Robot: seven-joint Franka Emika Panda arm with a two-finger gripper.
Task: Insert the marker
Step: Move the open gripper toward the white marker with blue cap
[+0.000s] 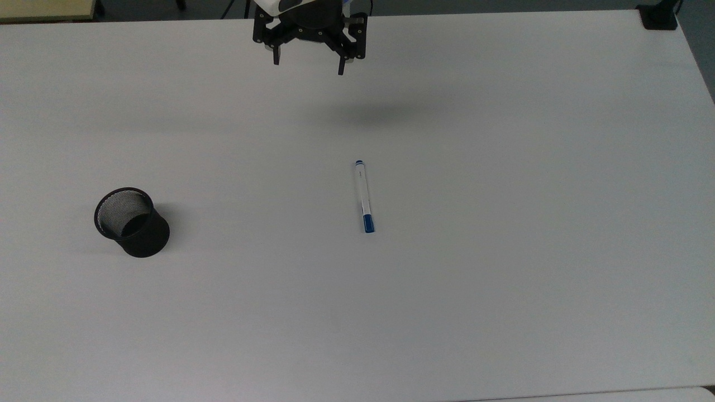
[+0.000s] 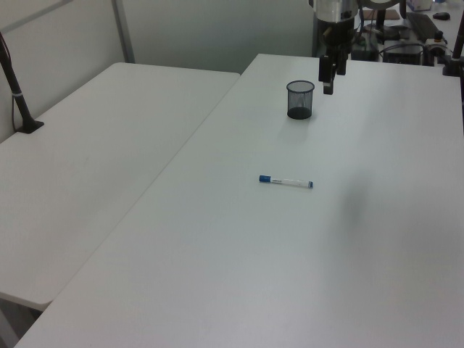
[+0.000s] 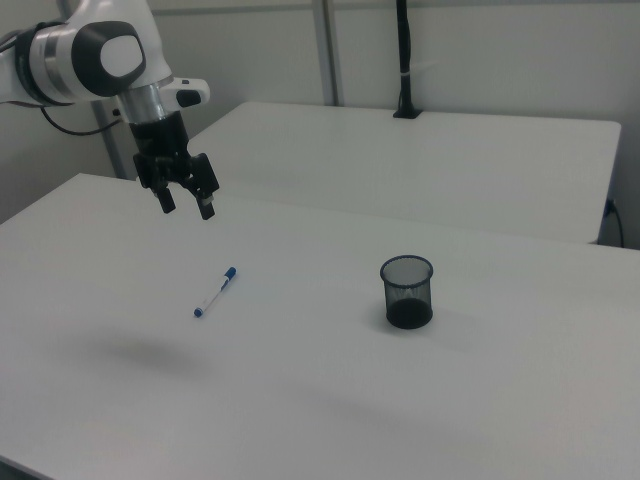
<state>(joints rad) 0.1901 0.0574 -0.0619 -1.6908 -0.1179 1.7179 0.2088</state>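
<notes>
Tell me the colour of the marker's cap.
Blue, on the marker; clearest in the top view.

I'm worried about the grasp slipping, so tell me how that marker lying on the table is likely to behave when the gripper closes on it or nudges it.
The marker looks slim and round-barrelled and lies flat on the smooth white table, so a sideways nudge would probably roll it. It seems rigid and light. The open gripper hangs above the table, empty; its fingers closing across the smooth barrel might let it slip or pivot.

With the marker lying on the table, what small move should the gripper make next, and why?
Probably travel to above the marker and come down over its white barrel. The gripper hangs open and empty, high above the table, while the marker lies flat, apart from the black mesh cup.
</notes>
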